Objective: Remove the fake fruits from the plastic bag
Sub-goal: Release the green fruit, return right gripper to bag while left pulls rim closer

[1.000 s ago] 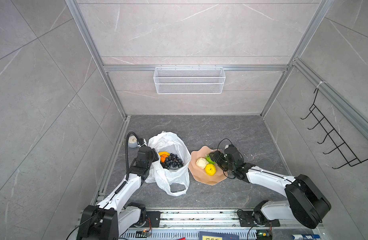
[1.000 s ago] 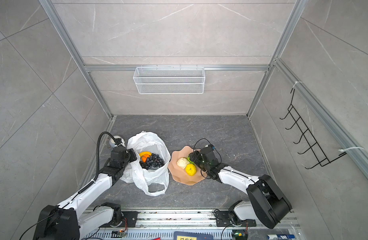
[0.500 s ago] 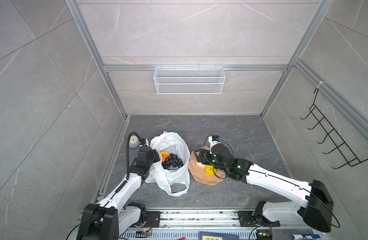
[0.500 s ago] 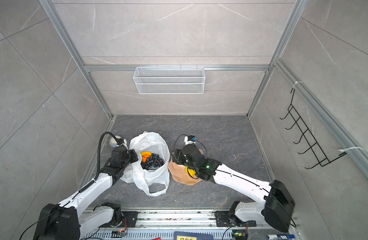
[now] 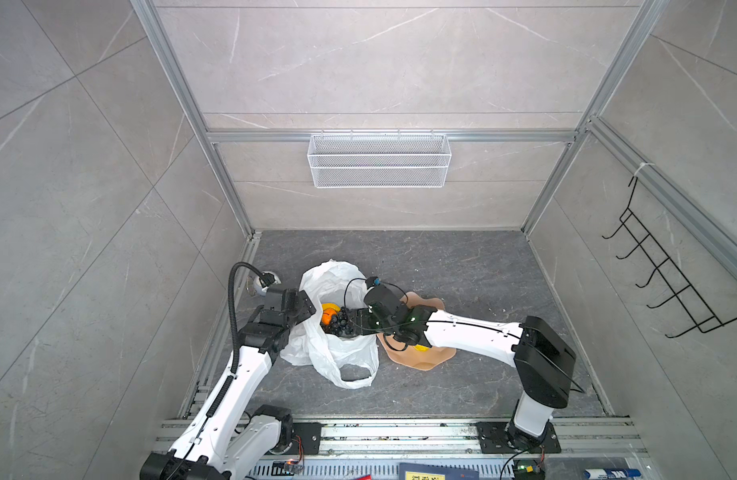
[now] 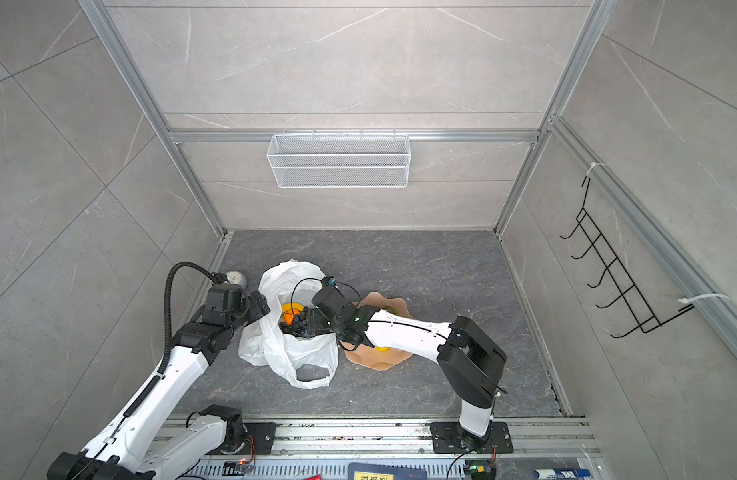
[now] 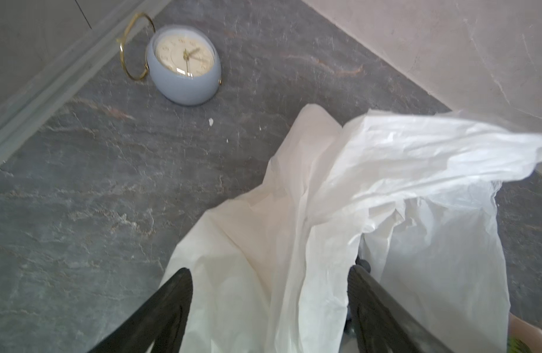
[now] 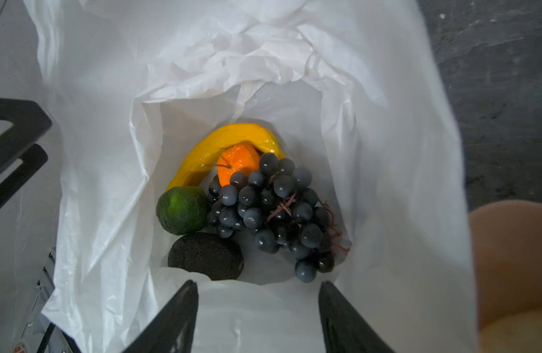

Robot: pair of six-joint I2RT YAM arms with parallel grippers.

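Grey stone floor (image 5: 462, 270), tiled walls. Plastic bag (image 5: 333, 353) lies open just beside pink plate (image 5: 435, 361). Fake fruits (image 5: 339, 324) inside bag: banana (image 8: 220, 143), orange (image 8: 239, 162), grape bunch (image 8: 275, 211), green piece (image 8: 181, 209), dark brown piece (image 8: 205, 255). Right gripper (image 8: 257, 285) spread over bag mouth, empty. Left gripper (image 7: 269, 270) spread, bag film between jaws. Clock (image 7: 184, 64) near bag.

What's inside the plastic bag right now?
Inside the plastic bag: a yellow banana, an orange, a dark grape bunch, a bumpy green fruit and a dark brown piece. The bunch covers part of the orange; anything beneath is hidden.
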